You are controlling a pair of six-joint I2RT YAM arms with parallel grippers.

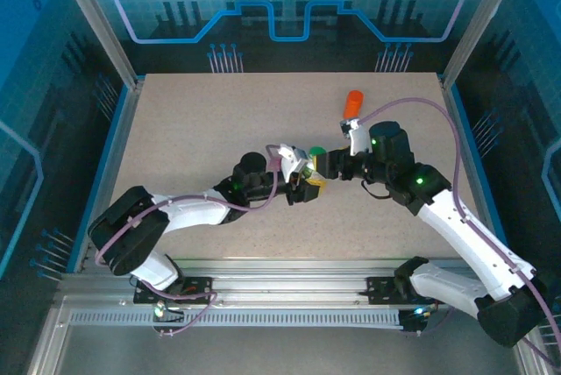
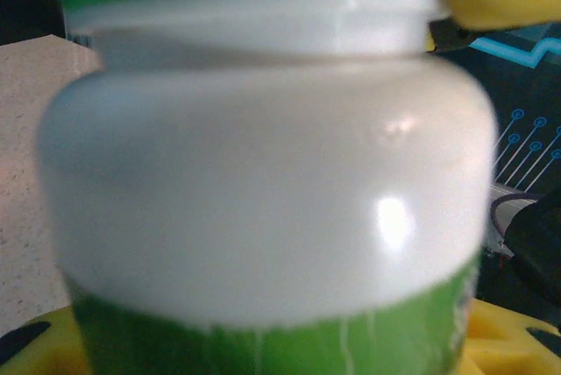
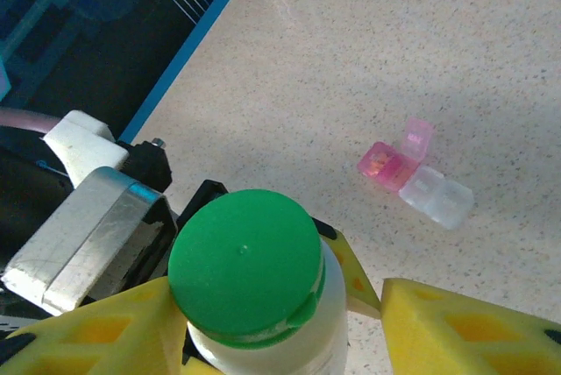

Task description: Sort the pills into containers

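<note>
One green-capped bottle [image 3: 245,270] over speckled table [image 1: 175,130], blue-lit walls [image 1: 53,86], left gripper [image 1: 302,184] seemingly clamping it, right gripper [image 1: 331,165] spread around it.

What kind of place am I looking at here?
Probably a robot test cell in a lab: a left arm and a right arm bolted at the edge of a speckled table, walled in by dark-blue printed panels on a metal frame.

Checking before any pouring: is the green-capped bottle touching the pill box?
Apart. The right wrist view shows bare table between the bottle and the pill box.
</note>
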